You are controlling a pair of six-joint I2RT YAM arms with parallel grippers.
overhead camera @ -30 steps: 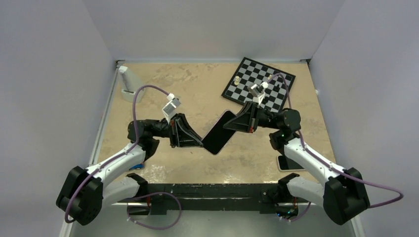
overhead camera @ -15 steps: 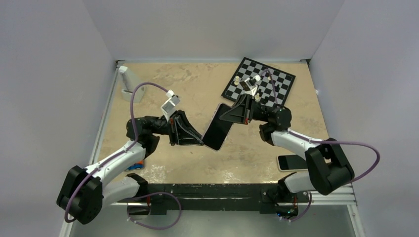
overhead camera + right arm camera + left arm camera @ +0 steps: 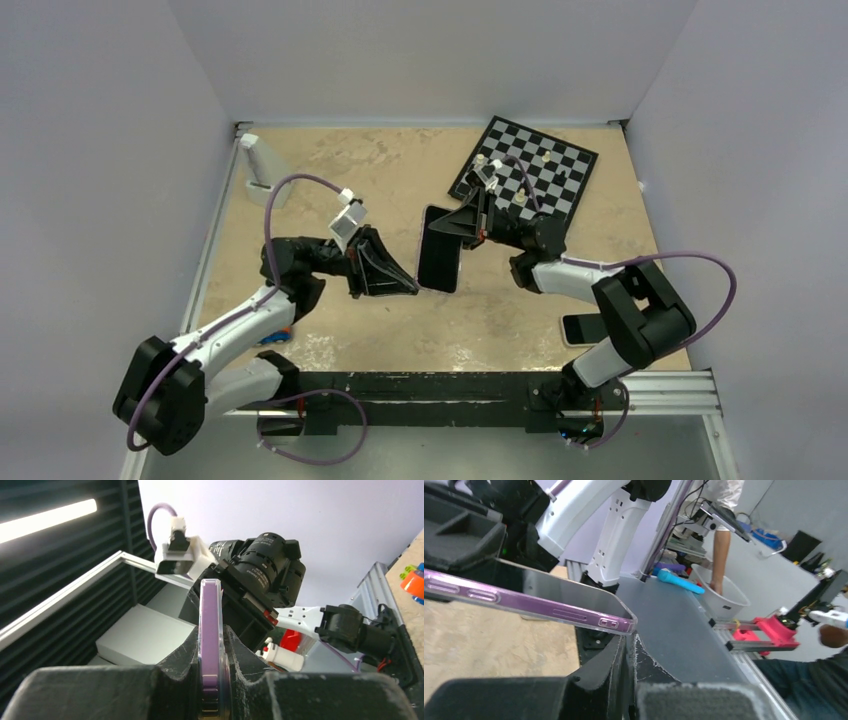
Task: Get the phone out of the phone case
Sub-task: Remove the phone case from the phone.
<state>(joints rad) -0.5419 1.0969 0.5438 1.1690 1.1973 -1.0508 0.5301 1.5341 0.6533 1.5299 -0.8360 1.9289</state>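
Observation:
The phone (image 3: 438, 262), black-screened with a purple edge, sits in the clear phone case (image 3: 628, 625) and is held off the table between both arms, lying almost level. My right gripper (image 3: 452, 228) is shut on its far end. In the right wrist view (image 3: 210, 645) the purple edge (image 3: 209, 615) is squeezed between the fingers. My left gripper (image 3: 413, 288) is shut at the case's near corner. In the left wrist view (image 3: 634, 650) its fingertips press together right under that corner, and the phone's edge (image 3: 524, 605) runs off to the left.
A chessboard (image 3: 525, 170) with several pieces lies at the back right, just behind my right arm. Another phone with a white rim (image 3: 585, 328) lies front right. A white stand (image 3: 262, 170) is at the back left. A blue object (image 3: 277, 337) lies under my left arm.
My right gripper swung the phone's far end left and back, turning it from slanted to nearly straight front to back. My left gripper stayed at the near corner.

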